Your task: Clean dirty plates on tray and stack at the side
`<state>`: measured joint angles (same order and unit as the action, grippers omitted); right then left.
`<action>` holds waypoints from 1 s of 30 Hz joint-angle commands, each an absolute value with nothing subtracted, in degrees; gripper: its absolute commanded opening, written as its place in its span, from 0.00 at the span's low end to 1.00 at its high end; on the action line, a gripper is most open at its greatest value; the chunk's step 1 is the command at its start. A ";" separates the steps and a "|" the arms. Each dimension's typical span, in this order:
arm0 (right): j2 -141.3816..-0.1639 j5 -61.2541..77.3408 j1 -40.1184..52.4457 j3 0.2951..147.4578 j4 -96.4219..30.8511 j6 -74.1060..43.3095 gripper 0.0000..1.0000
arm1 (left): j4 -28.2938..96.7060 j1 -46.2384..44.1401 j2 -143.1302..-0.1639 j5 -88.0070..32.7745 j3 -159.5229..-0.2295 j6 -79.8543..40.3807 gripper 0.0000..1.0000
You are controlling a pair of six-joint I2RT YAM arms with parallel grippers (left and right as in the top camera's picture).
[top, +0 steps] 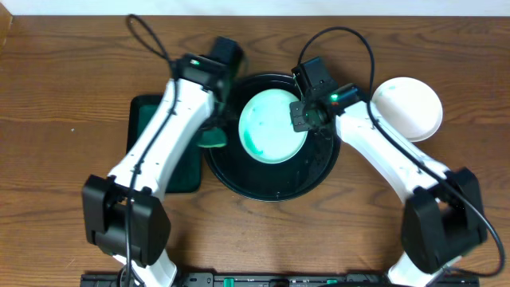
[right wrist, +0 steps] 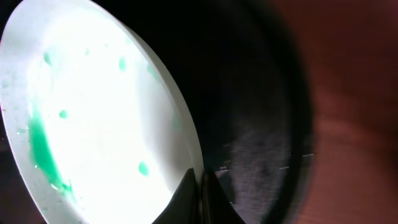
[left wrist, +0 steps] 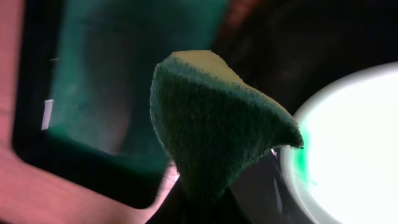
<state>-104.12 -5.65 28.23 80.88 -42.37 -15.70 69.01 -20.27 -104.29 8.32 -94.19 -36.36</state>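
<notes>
Your right hand (top: 303, 115) pinches the rim of the smeared plate (top: 273, 126), holding it above the tray (top: 239, 179), likely so your left hand (top: 213, 126), clamped on the sponge (left wrist: 217, 124) just beside it, can wipe. A clean plate (top: 408, 108) waits on the table (top: 64, 80).

Smeared plate (top: 273, 126) held above black tray (top: 279, 182)

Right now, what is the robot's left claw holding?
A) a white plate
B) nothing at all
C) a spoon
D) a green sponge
D: the left gripper pinches a green sponge, which fills its wrist view, just beside the smeared plate held above the black tray.
</notes>
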 commanded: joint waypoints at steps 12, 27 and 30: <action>-88.75 -31.31 36.34 83.20 -41.87 9.41 0.01 | 70.70 -11.90 -104.05 4.05 -93.97 -30.79 0.07; -88.40 -56.99 46.65 83.20 -40.88 21.71 0.01 | 70.94 -11.90 -104.05 4.05 -93.97 -30.41 0.07; -88.40 -59.22 47.51 83.20 -40.62 22.52 0.01 | 70.96 -11.90 -104.05 4.05 -93.97 -30.41 0.07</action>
